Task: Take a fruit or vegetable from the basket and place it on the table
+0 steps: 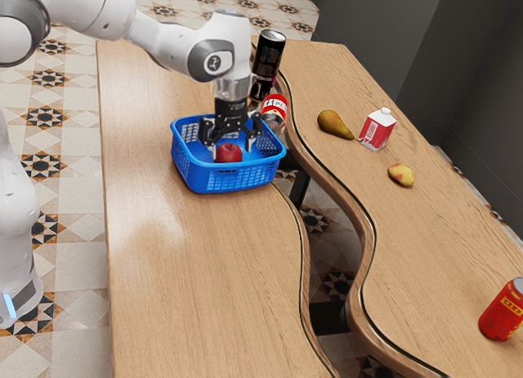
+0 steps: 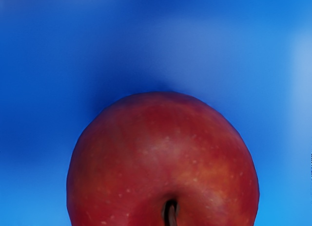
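Black two-finger gripper (image 1: 230, 140): pointing down into the basket, fingers spread, with the apple low between them; contact with either finger impossible to tell.
Round red apple (image 1: 228, 153): inside the basket, near the wall closest to the exterior view's camera; directly under the hand in the wrist view, dark stem upward, blue plastic around.
Blue plastic basket (image 1: 230, 180): upright, with slotted walls, on the left wooden tabletop (image 1: 172, 288), toward its far end and close to its wavy inner edge.
White jointed arm (image 1: 167, 42): reaching in from the exterior view's upper left, over the far part of the left tabletop.
Tall black can (image 1: 268, 64): upright near the far inner corner of the left tabletop, beyond the basket.
Red-and-white labelled can (image 1: 274, 108): just beside the basket's far corner, on the exterior view's right.
Green-brown pear (image 1: 333, 123): lying on the right wooden tabletop (image 1: 433, 272), stem toward the carton.
Small red-and-white carton (image 1: 377, 130): upright just beside the pear, toward the outer edge.
Small yellow-and-red fruit (image 1: 401, 175): nearer than the carton, toward the same outer edge.
Red can with yellow lettering (image 1: 503, 309): well apart from the rest, near that outer edge.
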`<action>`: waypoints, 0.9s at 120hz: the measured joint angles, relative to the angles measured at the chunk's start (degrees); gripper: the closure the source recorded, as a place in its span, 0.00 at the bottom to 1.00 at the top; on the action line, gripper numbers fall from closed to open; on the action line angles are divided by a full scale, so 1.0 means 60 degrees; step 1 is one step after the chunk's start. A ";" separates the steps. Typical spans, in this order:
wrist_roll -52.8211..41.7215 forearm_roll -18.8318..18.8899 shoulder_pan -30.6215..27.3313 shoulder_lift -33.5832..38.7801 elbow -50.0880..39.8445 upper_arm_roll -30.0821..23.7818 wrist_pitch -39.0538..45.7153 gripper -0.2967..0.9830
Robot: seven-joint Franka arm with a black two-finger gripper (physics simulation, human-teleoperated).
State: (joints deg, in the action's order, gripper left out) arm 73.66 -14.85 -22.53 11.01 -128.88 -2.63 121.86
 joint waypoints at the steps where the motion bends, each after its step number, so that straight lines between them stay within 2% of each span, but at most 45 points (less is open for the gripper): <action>1: 0.0028 0.0000 -0.0018 0.0001 0.0000 0.0000 0.0004 0.23; 30: 0.0485 0.0020 -0.0240 -0.0023 -0.0022 -0.0109 0.0064 0.23; 78: 0.0618 -0.0067 -0.0301 -0.0762 0.0044 -0.0133 0.0243 0.23; 82: 0.0628 -0.0079 -0.0304 -0.0803 0.0045 -0.0133 0.0262 0.25; 94: 0.0680 -0.0091 -0.0303 -0.0821 0.0045 -0.0133 0.0303 0.41; 108: 0.0751 -0.0149 -0.0302 -0.0824 0.0042 -0.0133 0.0320 0.51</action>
State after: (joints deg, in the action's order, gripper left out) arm 78.17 -15.74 -24.35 6.06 -128.62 -3.43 123.78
